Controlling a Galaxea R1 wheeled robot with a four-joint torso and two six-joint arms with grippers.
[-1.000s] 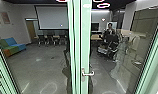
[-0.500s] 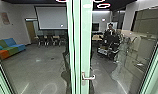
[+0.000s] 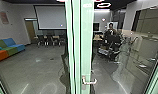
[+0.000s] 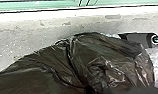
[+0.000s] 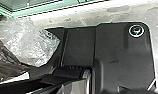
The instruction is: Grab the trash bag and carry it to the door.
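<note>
trash bag of thin, shiny, dark brown-black plastic (image 4: 77, 62) showed large in the left wrist view, creased and bunched into folds, in front of a pale, speckled grey floor (image 4: 12, 47); whether it rested there or hung above it, i could not tell. past it, a white strip (image 4: 57, 16) ran along the foot of a pale green frame. a crumpled, clear plastic film (image 5: 25, 42) showed between the bag's dark folds and the robot's own dark plate (image 5: 122, 60) in the right wrist view.

whether the left gripper and the right gripper were spread, pressed together or pinching the bag, i could not tell.

in the head view, a glass door with a pale green frame (image 3: 86, 50) and a silvery lever handle (image 3: 90, 81) stood ahead. through the glass, a blue, green and orange sofa (image 3: 10, 50) stood near the room's left wall, and dark chairs (image 3: 48, 41) stood at tables beneath a big white projection screen (image 3: 51, 17). right of the green frame, a person (image 3: 110, 30) was behind some dark equipment (image 3: 112, 42). a bright, ring-shaped lamp (image 3: 104, 5) showed at the ceiling.
</note>
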